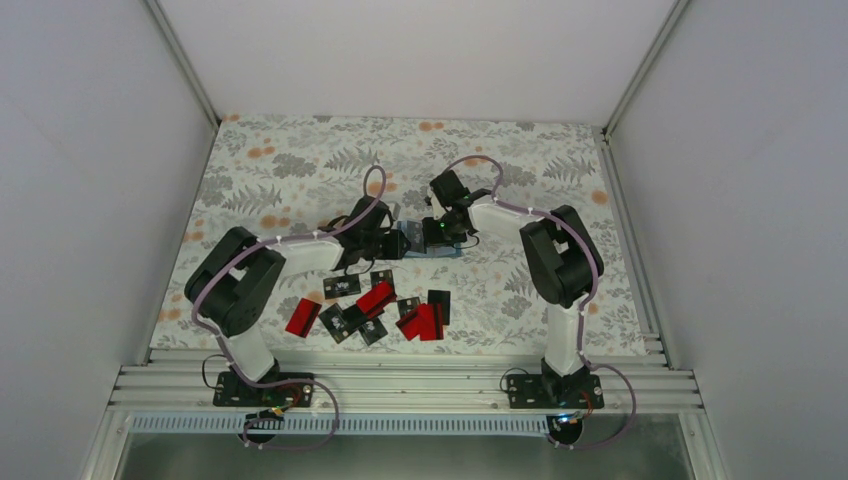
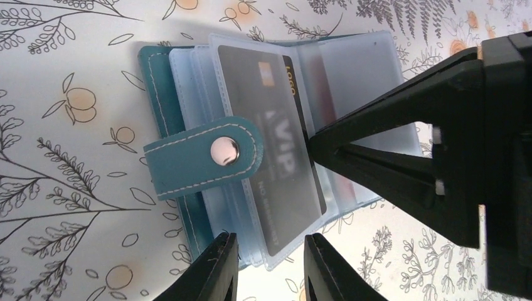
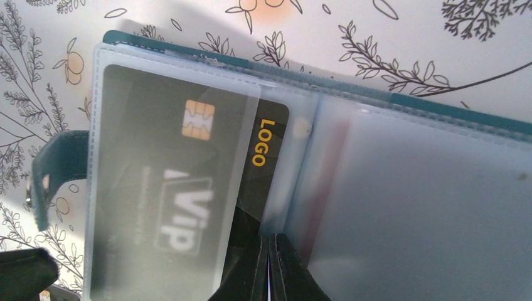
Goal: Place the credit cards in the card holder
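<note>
The teal card holder [image 1: 443, 250] lies open on the cloth between both grippers, its clear sleeves fanned and its snap strap [image 2: 201, 160] sticking up beside them. A black VIP card [image 2: 285, 125] sits mostly inside a sleeve, its logo end sticking out toward the spine [image 3: 273, 135]. A red card [image 3: 329, 182] shows dimly in another sleeve. My right gripper [image 3: 268, 241] is shut, its tip against the black card's exposed edge [image 2: 312, 141]. My left gripper [image 2: 270, 269] is open, a finger on either side of the sleeves' near edge. Loose red [image 1: 302, 316] and black [image 1: 341, 287] cards lie in front of the holder.
Several loose cards are scattered in a band [image 1: 420, 320] in front of the holder, between the two arms. The floral cloth [image 1: 300, 170] covers the table, with white walls on three sides and an aluminium rail [image 1: 400, 385] at the near edge.
</note>
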{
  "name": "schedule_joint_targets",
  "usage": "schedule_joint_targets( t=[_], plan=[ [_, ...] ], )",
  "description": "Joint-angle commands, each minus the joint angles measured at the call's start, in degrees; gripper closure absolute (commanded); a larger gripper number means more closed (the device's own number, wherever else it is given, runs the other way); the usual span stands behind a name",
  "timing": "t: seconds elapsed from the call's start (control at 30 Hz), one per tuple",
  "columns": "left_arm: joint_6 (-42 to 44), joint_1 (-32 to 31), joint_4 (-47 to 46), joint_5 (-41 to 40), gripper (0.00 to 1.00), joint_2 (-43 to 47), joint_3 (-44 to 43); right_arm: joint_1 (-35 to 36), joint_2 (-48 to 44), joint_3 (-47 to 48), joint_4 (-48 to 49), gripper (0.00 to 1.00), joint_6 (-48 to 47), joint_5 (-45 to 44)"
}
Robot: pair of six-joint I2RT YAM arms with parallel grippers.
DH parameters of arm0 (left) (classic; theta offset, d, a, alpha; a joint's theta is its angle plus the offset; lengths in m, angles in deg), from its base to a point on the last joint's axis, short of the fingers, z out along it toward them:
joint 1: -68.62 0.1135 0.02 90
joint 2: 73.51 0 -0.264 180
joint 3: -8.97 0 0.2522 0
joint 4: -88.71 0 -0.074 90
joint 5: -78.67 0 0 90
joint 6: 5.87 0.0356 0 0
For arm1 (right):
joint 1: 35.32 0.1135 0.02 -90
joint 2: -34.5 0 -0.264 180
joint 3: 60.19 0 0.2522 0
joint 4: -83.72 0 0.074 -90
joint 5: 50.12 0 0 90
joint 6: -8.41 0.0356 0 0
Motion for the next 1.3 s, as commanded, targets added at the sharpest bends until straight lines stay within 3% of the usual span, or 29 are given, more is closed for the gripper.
schedule_joint_targets(
  t=[0.0,1.13,1.27],
  plan=[
    [0.7,-0.3,-1.2,1.1,0.73,-1.8,-1.6,-0.3,1.5,-2.2,0.0,0.96,-0.5,-1.5],
    [0.9,-0.3,-1.0,2.6,0.74,-5.6,-5.8,-0.4,0.9,-3.1,0.7,0.96,-0.5,0.7],
    [1.1,-0.3,-0.9,3.0,0.81,-6.2,-6.6,-0.4,0.8,-3.2,0.7,0.96,-0.4,1.3]
  ],
)
